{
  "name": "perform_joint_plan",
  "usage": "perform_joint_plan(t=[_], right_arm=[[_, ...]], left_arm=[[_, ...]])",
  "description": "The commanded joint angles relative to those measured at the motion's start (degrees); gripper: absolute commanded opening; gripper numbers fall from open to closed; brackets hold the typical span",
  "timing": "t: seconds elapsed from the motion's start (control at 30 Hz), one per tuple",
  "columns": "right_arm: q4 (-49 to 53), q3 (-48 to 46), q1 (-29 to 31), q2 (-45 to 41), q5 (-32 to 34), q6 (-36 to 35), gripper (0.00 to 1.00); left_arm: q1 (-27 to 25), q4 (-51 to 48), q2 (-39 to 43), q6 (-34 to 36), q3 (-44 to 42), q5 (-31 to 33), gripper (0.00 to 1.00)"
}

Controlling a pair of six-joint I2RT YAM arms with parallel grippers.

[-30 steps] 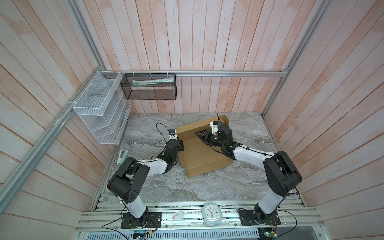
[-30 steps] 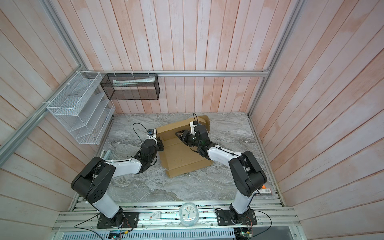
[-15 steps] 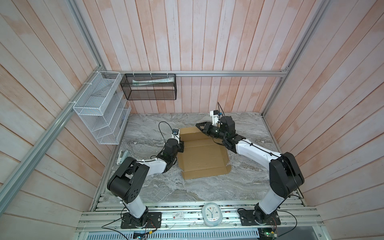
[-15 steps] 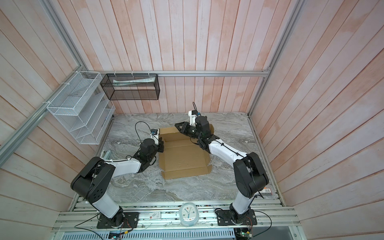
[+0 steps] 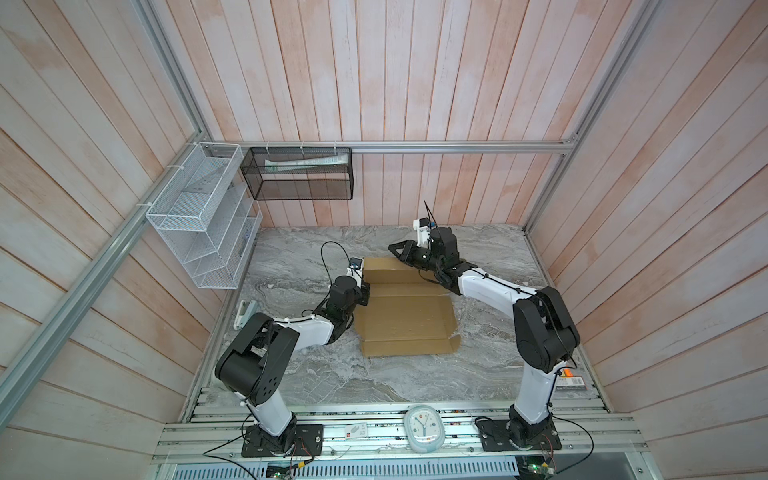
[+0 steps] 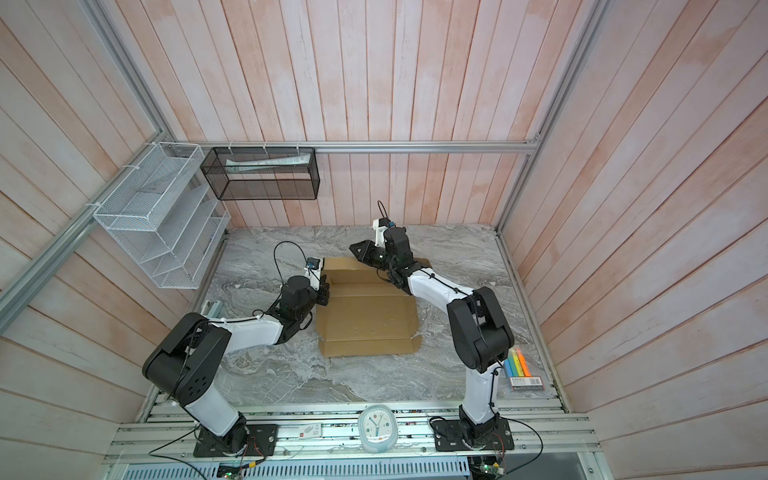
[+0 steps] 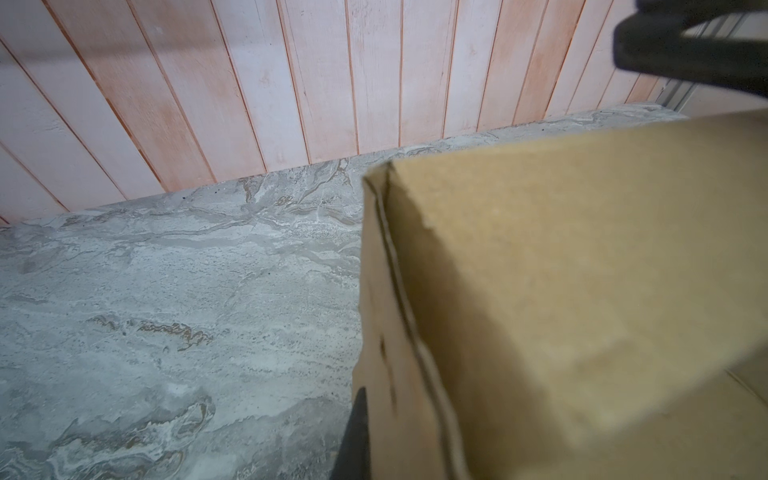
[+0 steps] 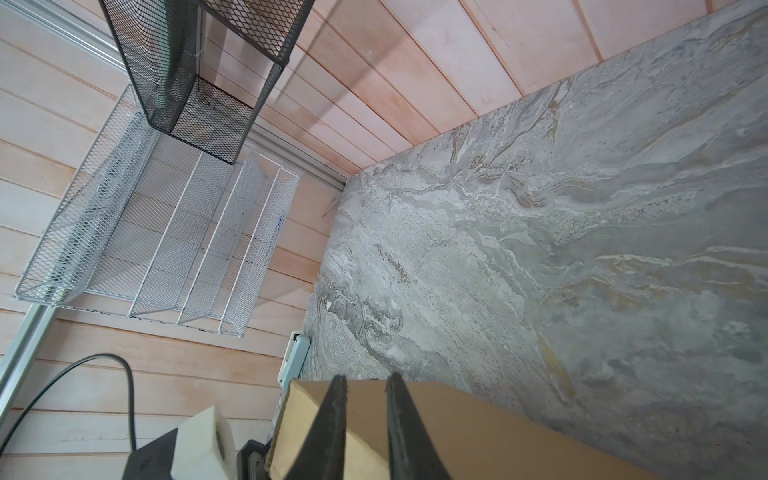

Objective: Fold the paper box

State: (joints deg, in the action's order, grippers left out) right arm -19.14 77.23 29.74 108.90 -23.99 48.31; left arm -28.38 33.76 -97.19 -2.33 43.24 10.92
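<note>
One paper box (image 5: 405, 316) lies open in the middle of both top views, on the gray table (image 5: 490, 266). The left gripper (image 5: 365, 289) pinches its left wall; the right gripper (image 5: 394, 248) hangs over its top edge, fingers (image 8: 330, 424) a little apart, holding nothing. Two racks hang upper left, a white rack (image 5: 199, 232) and a black rack (image 5: 299, 178), and one clock (image 5: 424, 428) sits below.

The tabletop (image 5: 374, 382) lies bare in front of the paper box (image 5: 405, 316). Its raised far flap (image 5: 388, 270) stands as a low wall; a black mesh basket (image 5: 299, 174) and white wire rack (image 5: 199, 232) hang at the far-left corner.
</note>
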Motion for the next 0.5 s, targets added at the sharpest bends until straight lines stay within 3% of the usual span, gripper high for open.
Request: perform_joint_plan(t=[0.0, 0.47], right_arm=[[-0.4, 0.5, 0.5, 1.3, 1.0, -0.2, 0.20], [-1.3, 0.2, 3.5, 1.6, 4.5, 1.4, 0.18]], left_arm=[[0.3, 0.7, -0.9, -0.2, 2.2, 0.1, 0.00], [0.2, 0.1, -2.6, -3.0, 2.7, 1.7, 0.00]])
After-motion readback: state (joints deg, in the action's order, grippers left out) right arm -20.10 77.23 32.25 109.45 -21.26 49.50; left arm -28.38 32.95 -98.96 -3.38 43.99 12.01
